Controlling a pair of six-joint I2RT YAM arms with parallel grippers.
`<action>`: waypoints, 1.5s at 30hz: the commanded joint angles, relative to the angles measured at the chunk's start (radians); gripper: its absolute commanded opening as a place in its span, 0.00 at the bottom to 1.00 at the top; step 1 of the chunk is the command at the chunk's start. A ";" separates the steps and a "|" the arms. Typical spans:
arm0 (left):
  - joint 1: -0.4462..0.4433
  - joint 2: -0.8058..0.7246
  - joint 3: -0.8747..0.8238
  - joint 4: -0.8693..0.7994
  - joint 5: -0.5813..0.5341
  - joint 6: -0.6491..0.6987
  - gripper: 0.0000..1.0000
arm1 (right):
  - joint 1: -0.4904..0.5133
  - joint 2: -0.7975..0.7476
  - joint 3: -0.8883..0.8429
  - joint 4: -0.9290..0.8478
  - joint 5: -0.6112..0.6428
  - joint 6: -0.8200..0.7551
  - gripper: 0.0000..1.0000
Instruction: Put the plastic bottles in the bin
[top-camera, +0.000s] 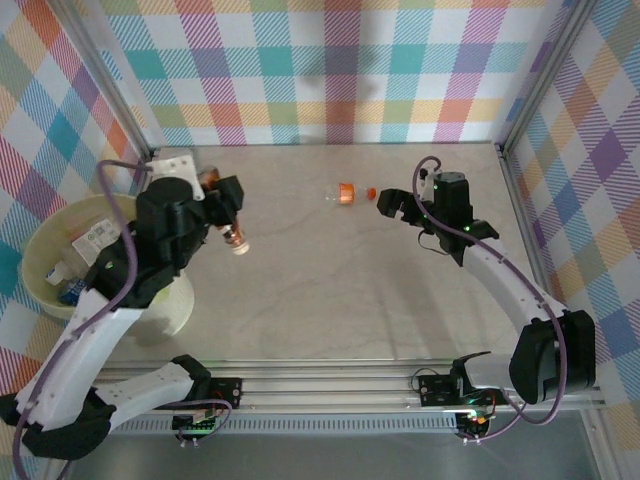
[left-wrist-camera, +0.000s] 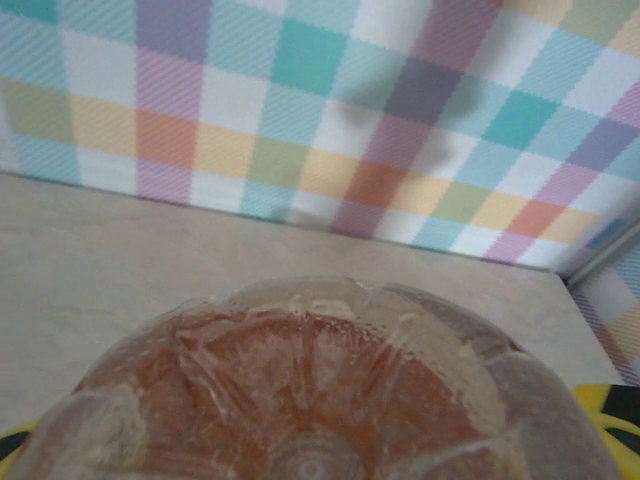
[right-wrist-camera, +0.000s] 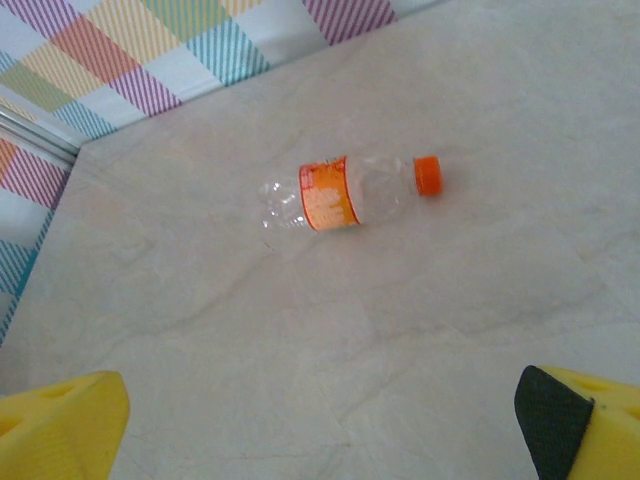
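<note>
My left gripper (top-camera: 228, 222) is shut on a clear plastic bottle (top-camera: 233, 237) with a reddish label and a white cap, held above the table just right of the bin (top-camera: 33, 243). In the left wrist view that bottle's ribbed base (left-wrist-camera: 310, 380) is close up between my yellow fingertips (left-wrist-camera: 605, 415). The pale yellow-green bin holds several bottles (top-camera: 92, 243). Another clear bottle (top-camera: 345, 194) (right-wrist-camera: 340, 196) with an orange label and orange cap (right-wrist-camera: 428, 175) lies on its side at the table's middle back. My right gripper (top-camera: 393, 204) (right-wrist-camera: 320, 430) hangs open just right of it, nothing between its fingers.
Checked walls and a metal frame close the table at the back and sides. A small white plate (top-camera: 176, 160) sits on my left wrist. The metal rail (top-camera: 330, 385) runs along the near edge.
</note>
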 joint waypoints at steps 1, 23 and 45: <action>-0.006 -0.031 0.083 -0.154 -0.154 0.104 0.54 | -0.005 -0.011 0.027 0.053 -0.016 0.011 1.00; 0.703 0.053 0.149 -0.406 -0.525 0.136 0.54 | -0.007 -0.011 0.105 -0.002 -0.075 -0.030 1.00; 1.187 0.064 -0.064 -0.361 -0.220 0.047 0.74 | -0.007 0.010 0.193 -0.062 -0.114 -0.018 1.00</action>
